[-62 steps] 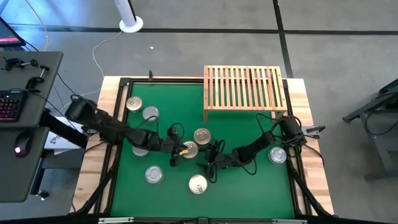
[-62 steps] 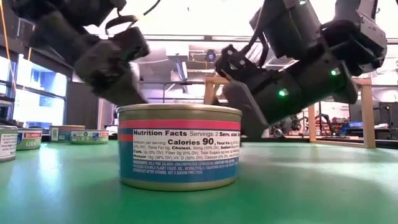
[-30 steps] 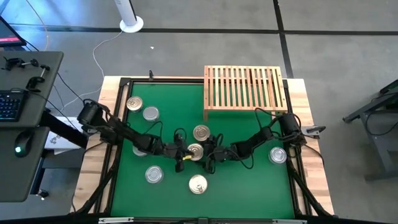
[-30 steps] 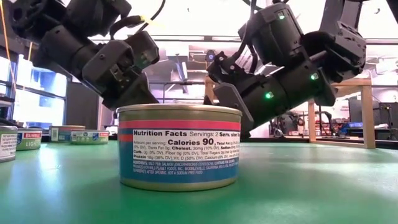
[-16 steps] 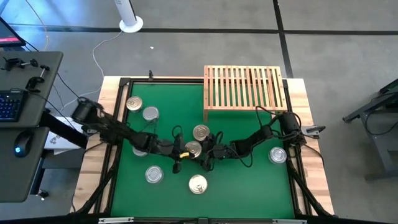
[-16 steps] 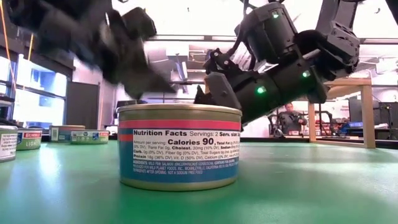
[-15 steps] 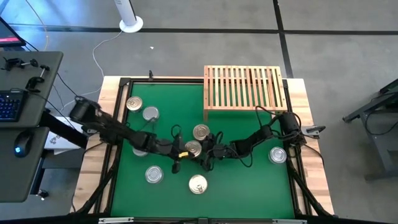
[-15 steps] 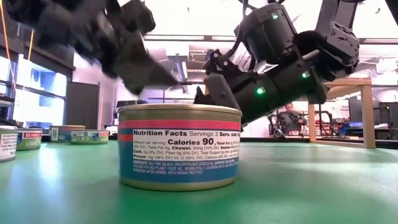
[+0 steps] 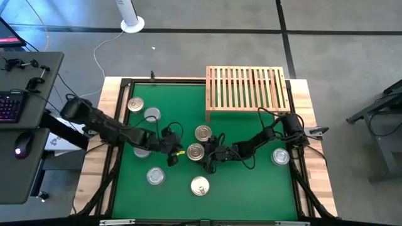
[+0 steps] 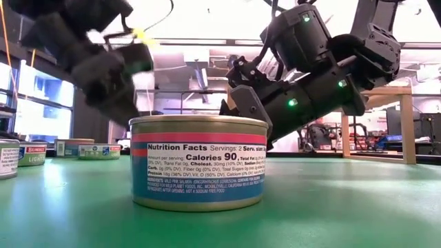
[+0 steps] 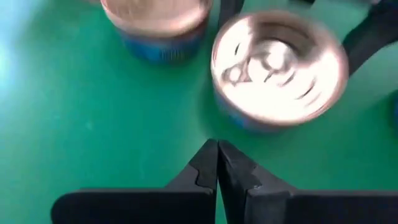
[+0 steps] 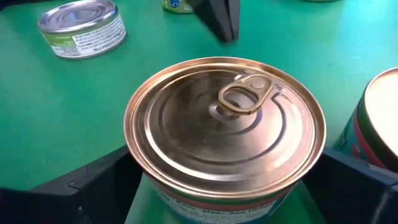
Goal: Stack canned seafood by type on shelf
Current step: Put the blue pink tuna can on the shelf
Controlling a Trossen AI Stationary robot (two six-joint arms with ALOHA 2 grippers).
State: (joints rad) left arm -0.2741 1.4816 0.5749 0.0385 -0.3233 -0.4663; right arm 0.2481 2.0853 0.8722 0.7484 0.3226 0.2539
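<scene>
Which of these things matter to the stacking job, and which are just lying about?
For the job: tins, slatted shelf, right gripper open around a gold-lidded tin, left gripper shut nearby.
Lying about: keyboard, mouse, white floor stand.

Bright, even indoor light is falling on the green table (image 9: 251, 182), with soft shadows.
In the low view, ceiling lights are blowing out the background, and the left arm (image 10: 96, 58) is smearing with motion blur. The left wrist view is blurring throughout; glare is washing out the tin lid (image 11: 280, 62). The gold tin (image 12: 225, 127) is showing crisp, mild reflections.
</scene>
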